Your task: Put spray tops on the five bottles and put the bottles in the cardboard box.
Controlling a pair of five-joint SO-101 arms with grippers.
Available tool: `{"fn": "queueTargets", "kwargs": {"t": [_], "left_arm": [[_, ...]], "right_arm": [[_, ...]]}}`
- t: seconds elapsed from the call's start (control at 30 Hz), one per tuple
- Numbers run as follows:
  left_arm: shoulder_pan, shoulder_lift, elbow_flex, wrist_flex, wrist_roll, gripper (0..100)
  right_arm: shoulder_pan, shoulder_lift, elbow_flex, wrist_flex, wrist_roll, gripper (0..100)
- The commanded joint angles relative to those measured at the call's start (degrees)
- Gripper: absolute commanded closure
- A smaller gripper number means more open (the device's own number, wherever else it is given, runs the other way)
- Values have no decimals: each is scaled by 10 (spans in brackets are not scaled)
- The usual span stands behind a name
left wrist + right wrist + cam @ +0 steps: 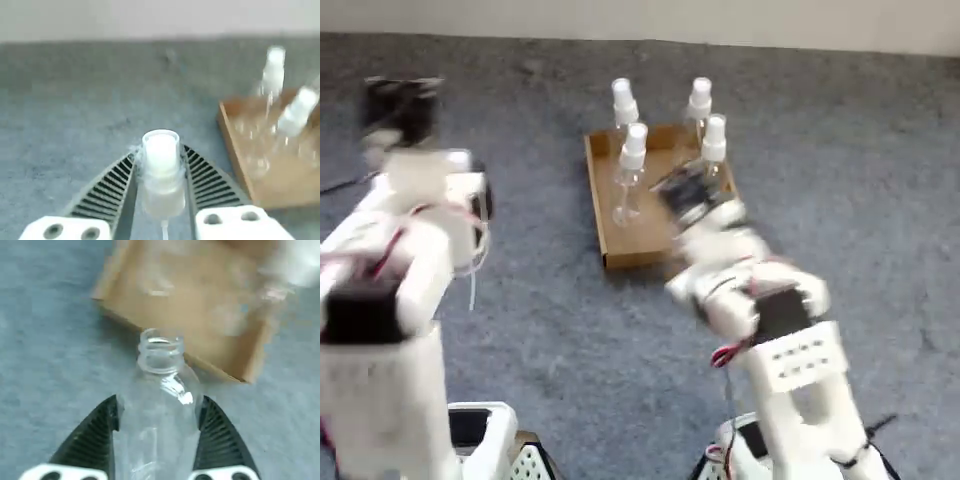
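a grey carpeted table [540, 300] is seen with a shallow brown cardboard box [632, 240] at its middle. four clear plastic bottles with white spray tops [628, 180] are stood upright in the box. an uncapped clear plastic bottle [160, 390] is clamped by the right gripper [159, 405] near the box's near right side. a white spray top [161, 170] is pinched by the left gripper [160, 155], well apart at the far left.
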Motion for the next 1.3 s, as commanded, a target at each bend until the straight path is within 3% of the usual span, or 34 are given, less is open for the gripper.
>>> {"fn": "queueTargets", "kwargs": {"t": [0.0, 0.17, 0.33, 0.43, 0.57, 0.73, 1.03, 1.27], "left_arm": [[-23, -95, -35, 0, 73, 996], [-23, -158, -7, -54, 175, 996], [-21, -200, 67, -120, 259, 996], [-20, -219, 123, -165, 288, 996], [-19, -242, 167, -204, 296, 996], [13, -260, 170, -202, 295, 996], [47, -271, 171, -166, 294, 996], [49, -269, 172, -157, 294, 996]], "right_arm": [[-109, -6, 18, -91, -44, 994], [-175, 39, 26, -192, -62, 994], [-200, 40, 73, -197, -20, 993], [-229, 12, 99, -204, -33, 994], [-258, -36, 137, -289, -89, 995], [-258, -80, 196, -356, -93, 995], [-199, -81, 204, -360, -95, 995], [-197, -82, 204, -360, -95, 995]]}}
